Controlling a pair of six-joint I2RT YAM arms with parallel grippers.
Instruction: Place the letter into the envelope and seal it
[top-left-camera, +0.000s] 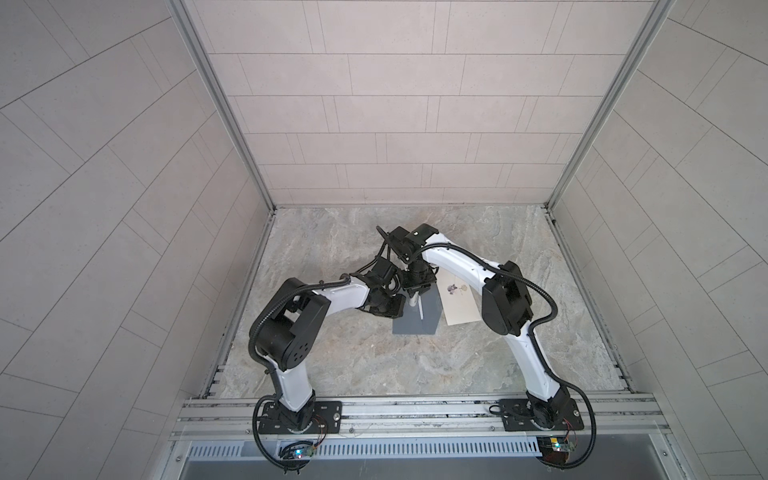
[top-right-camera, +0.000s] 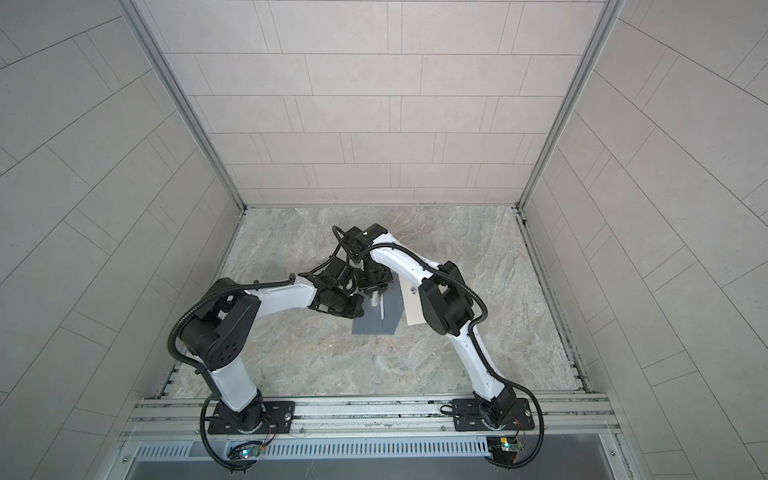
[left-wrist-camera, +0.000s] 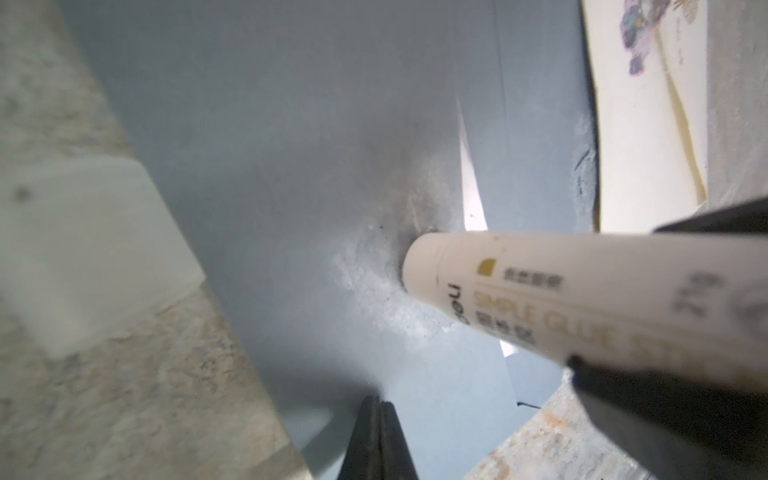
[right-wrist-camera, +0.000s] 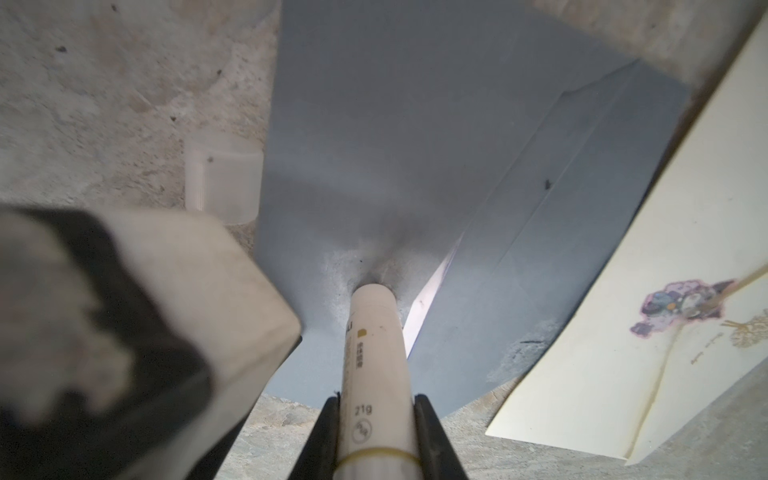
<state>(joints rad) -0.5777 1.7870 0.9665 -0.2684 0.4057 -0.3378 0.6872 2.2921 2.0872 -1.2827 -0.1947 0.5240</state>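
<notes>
Pressing the glue stick (right-wrist-camera: 374, 332) tip-down on the grey-blue envelope (right-wrist-camera: 374, 145), the right end effector (right-wrist-camera: 376, 401) is clamped round the stick's barrel; the envelope lies flat mid-desk (right-wrist-camera: 104, 83). Left end effector (left-wrist-camera: 376, 415) is clenched shut with its tips at the envelope's edge, can't tell if it pinches paper. The letter (right-wrist-camera: 602, 353), a cream flower-print card, lies outside against the envelope's side, and a clear cap (right-wrist-camera: 224, 183) sits just beside the opposite side.
</notes>
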